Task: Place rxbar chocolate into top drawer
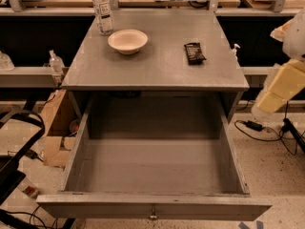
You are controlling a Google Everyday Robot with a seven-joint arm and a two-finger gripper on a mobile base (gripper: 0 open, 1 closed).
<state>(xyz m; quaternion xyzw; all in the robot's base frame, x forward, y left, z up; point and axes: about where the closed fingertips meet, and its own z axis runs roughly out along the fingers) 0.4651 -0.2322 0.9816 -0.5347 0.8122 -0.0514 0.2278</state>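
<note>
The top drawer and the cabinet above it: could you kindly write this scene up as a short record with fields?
top drawer: pulled out towards the camera, nothing seen inside
rxbar chocolate: lying flat on the cabinet top, right side, apart from the bowl
white bowl: upright on the cabinet top, left of the bar
water bottle: standing at the back left corner
gripper: open, in view at the right edge
task state: bar not yet in the drawer
</note>
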